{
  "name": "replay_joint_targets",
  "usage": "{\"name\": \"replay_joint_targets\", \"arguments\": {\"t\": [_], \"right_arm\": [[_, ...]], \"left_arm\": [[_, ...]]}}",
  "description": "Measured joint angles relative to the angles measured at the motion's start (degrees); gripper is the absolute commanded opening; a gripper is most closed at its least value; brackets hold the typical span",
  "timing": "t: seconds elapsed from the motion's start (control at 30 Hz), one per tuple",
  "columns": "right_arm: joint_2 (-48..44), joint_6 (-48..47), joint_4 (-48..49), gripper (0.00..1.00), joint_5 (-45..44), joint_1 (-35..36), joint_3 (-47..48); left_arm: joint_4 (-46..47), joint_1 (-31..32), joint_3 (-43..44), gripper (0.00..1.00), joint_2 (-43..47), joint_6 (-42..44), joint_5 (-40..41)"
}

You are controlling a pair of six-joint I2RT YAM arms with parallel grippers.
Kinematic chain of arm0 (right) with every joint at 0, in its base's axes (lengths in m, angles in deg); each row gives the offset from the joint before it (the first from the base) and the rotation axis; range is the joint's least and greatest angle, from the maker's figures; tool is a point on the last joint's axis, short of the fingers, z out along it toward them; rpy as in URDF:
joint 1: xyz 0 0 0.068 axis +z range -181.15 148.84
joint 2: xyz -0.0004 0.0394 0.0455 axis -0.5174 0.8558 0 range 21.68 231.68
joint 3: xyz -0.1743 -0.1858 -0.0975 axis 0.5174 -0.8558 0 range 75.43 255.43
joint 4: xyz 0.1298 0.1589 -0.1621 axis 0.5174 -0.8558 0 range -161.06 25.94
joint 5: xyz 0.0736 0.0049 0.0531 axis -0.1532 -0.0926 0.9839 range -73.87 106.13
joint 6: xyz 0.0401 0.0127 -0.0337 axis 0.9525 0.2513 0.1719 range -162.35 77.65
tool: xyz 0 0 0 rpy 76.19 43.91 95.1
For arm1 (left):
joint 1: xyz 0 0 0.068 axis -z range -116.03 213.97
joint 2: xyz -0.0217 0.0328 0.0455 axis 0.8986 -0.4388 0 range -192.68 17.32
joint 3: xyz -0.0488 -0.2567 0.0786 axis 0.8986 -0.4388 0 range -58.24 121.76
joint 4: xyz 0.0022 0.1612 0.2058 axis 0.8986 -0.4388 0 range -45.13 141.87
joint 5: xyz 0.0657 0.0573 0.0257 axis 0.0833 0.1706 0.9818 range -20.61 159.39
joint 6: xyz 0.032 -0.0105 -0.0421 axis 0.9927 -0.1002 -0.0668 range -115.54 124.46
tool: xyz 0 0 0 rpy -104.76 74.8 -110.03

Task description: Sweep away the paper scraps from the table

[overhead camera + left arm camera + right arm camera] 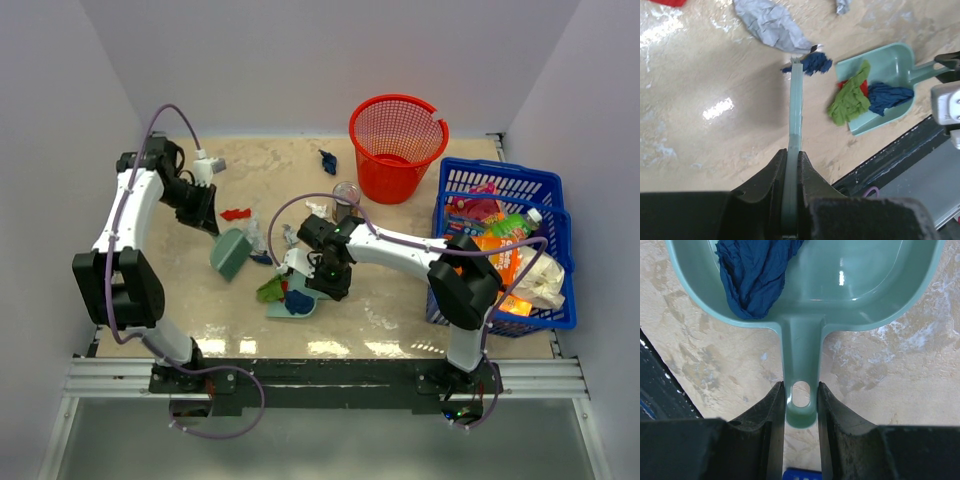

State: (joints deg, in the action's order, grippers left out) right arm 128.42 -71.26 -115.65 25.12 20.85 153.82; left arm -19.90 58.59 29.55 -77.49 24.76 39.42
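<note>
My left gripper [208, 212] [794, 156] is shut on a flat pale green sweeper [232, 253] [796, 105], whose edge rests on the table [400, 290]. A dark blue scrap [810, 64] lies at its tip, and a grey-blue scrap [771, 25] lies just beyond. My right gripper [320, 272] [801, 390] is shut on the handle of a pale green dustpan [293, 303] [801, 360] [890, 62]. The pan holds green [850, 98], red [858, 86] and dark blue [757, 270] scraps. A red scrap [236, 213] and a dark blue scrap [328, 160] lie farther back.
A red mesh basket [397, 145] stands at the back right. A blue crate [500, 180] of packaged goods stands at the right edge. A small clear cup [346, 193] stands in front of the basket. The black front rail [890, 150] runs near the dustpan.
</note>
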Motion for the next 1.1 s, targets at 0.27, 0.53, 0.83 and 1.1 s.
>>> {"name": "replay_joint_targets", "arguments": {"t": [0.27,0.53,0.83,1.1], "right_arm": [[0.0,0.6,0.2,0.0,0.0,0.0,0.0],[0.0,0.9,0.2,0.0,-0.1,0.0,0.0],[0.0,1.0,1.0,0.0,-0.5,0.0,-0.8],[-3.8,0.9,0.7,0.0,-1.1,-1.0,-4.5]], "left_arm": [[1.2,2.3,-2.1,0.0,-3.0,-0.7,3.6],[0.3,10.1,-2.1,0.0,-6.8,-0.1,-2.0],[-2.6,10.3,2.0,0.0,-6.8,1.9,-6.9],[-3.0,8.8,2.9,0.0,-2.6,3.5,-6.8]]}}
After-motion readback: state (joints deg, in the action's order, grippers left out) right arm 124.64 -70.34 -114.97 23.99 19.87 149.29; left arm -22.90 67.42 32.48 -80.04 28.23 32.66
